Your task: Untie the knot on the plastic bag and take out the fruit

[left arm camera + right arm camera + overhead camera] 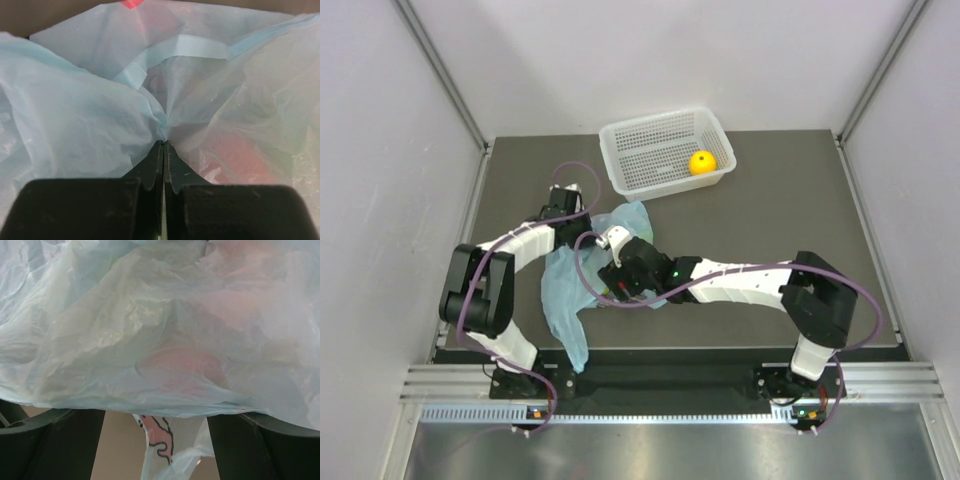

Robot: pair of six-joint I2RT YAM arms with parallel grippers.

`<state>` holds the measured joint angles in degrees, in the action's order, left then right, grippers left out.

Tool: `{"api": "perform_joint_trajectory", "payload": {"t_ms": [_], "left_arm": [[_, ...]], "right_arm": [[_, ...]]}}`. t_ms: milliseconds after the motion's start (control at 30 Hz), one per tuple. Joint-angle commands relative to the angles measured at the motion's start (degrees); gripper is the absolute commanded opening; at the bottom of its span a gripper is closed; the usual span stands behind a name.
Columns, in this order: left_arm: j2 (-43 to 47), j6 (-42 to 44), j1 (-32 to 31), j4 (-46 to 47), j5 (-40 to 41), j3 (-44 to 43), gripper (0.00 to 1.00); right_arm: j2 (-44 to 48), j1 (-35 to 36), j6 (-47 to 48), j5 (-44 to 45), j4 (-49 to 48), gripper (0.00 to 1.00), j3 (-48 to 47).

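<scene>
The light-blue plastic bag (563,290) lies crumpled on the dark table between both arms. My left gripper (164,142) is shut on a pinched fold of the bag (75,115); a loose handle strip (192,46) runs above it. It sits at the bag's upper edge in the top view (582,224). My right gripper (157,412) is open, its fingers (60,440) wide apart, with bag film (125,315) draped over the tips. It is over the bag's middle (617,278). Red fruit shows through the plastic (185,365) (235,155). A yellow-orange fruit (701,162) lies in the basket. No knot shows.
The white perforated basket (630,135) stands at the back centre of the table, just beyond the bag. The bag's printed patch (161,440) hangs between my right fingers. Grey walls close in both sides.
</scene>
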<state>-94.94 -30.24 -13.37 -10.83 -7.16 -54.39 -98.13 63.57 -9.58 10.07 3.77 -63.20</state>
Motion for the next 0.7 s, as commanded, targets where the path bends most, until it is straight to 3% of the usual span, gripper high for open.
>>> {"api": "perform_joint_trajectory", "payload": {"t_ms": [0, 267, 467, 567, 667], "left_arm": [[2.39, -0.78, 0.09, 2.21, -2.51, 2.35, 0.00], [6.60, -1.84, -0.26, 3.18, -4.53, 6.31, 0.00], [9.50, -2.28, -0.26, 3.10, -5.06, 8.24, 0.00], [11.26, -2.98, -0.35, 3.36, -5.41, 9.74, 0.00], [12.84, -3.16, -0.35, 3.18, -5.41, 10.27, 0.00]], "right_arm": [[-2.32, -0.55, 1.59, 0.39, -2.72, 0.77, -4.39], [-6.98, -0.64, 2.55, 5.67, -1.66, 0.84, -6.76], [-10.50, -1.08, 1.59, 7.60, -1.75, 0.84, -6.94], [-10.68, -1.43, 1.24, 7.25, -2.54, 0.79, -6.06], [-9.72, -1.87, 1.15, 5.41, -2.80, 0.67, -5.10]]}}
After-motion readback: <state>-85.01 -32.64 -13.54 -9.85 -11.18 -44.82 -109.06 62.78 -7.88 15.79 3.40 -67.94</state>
